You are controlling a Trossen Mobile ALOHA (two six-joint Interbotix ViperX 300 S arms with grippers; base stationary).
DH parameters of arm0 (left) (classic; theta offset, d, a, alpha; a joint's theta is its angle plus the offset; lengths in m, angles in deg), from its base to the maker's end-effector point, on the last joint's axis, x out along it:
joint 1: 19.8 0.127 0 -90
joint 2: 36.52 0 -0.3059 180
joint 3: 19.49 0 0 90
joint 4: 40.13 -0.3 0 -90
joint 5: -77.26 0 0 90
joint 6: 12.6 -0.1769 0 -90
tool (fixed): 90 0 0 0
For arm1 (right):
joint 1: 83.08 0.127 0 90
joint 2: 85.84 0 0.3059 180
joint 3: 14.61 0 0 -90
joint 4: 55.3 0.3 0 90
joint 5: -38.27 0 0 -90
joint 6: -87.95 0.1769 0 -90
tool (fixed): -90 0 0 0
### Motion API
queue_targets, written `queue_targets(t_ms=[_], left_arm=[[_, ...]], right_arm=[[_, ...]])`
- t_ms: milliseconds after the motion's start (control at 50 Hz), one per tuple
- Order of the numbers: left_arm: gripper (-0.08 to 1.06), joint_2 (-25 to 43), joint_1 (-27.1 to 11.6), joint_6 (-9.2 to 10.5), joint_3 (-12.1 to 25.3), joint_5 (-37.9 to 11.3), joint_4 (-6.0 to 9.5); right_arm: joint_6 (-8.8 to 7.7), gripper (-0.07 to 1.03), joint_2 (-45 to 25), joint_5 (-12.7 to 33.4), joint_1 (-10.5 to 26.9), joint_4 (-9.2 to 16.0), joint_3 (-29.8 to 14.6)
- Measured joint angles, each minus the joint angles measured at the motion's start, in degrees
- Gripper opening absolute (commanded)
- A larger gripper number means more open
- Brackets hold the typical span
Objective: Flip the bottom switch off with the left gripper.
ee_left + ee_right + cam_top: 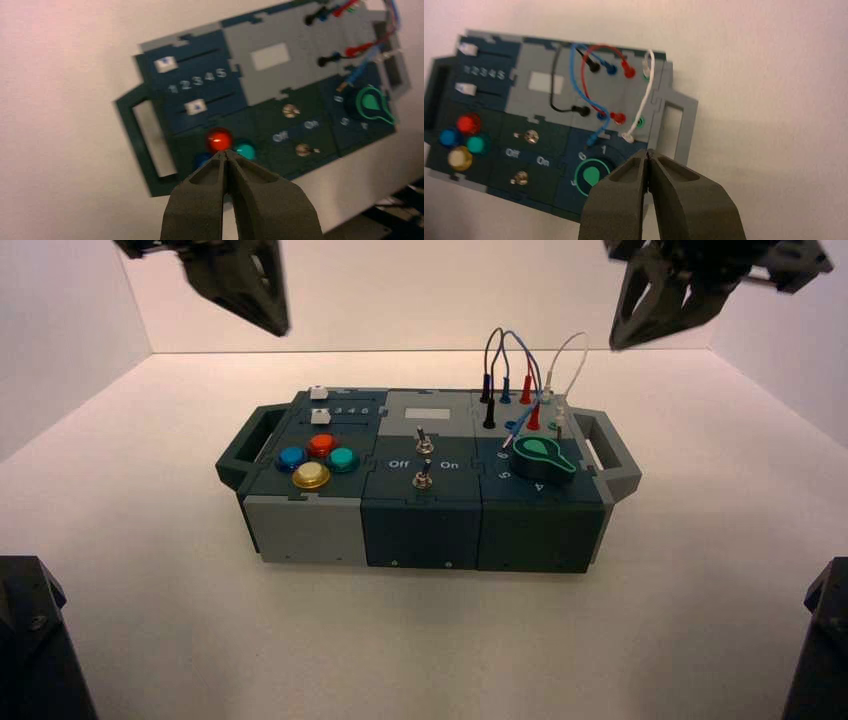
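The left gripper (285, 330) is held up in the air beyond the far left part of the box (312, 532), and its fingers are narrow, tip against tip, with nothing held between them. The red button (219, 139) and green button (245, 149) are seen just past the tips in the left wrist view, so a move to the right and back toward the near edge is called for first. The bottom switch (422, 480) is set in the middle near panel, in front of the top switch (424, 445); its position cannot be told, as its lever seems to lean opposite ways in the two wrist views. The tips are best kept together, lowered on the On side of the lever, and swept lightly leftward toward the printed Off, low enough for the lever to be caught but clear of the nut and panel. If the approach is made too far back, the top switch could be knocked instead; if the sweep is carried too far, the green button could be brushed. The right gripper (617, 344) waits raised beyond the box's right part, also narrow and empty. In the socket panel at the far right, black plugs (583, 110) and red plugs (618, 118) are seated, while the blue wire (593, 140) has an end reaching toward the knob (591, 175), best left undisturbed
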Motion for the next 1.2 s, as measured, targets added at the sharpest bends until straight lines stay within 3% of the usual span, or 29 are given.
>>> queue_targets(t_ms=[120, 340, 560, 900, 1200], left_arm=[[-0.03, 2.37, -2.64, 0.70, 1.14, 0.09, 1.05], [-0.03, 8.70, -8.09, 2.29, 3.43, 1.41, 5.80], [-0.03, 10.55, -10.55, 3.69, 3.96, 2.90, 8.17], [-0.03, 10.81, -11.34, 6.42, 3.96, 4.22, 9.23], [-0.03, 12.57, -14.15, 10.28, 3.96, 4.83, 9.49]], right_arm=[[0.00, -0.02, -4.66, -0.09, -0.09, 0.44, 0.09], [0.00, -0.02, -13.36, -1.41, -0.18, 0.62, -0.62], [0.00, -0.02, -17.58, -2.64, -0.18, 1.41, -1.85], [0.09, -0.02, -21.97, -2.99, -0.53, 1.67, -2.37], [0.35, -0.02, -24.96, -3.08, -1.32, 2.11, -3.25]])
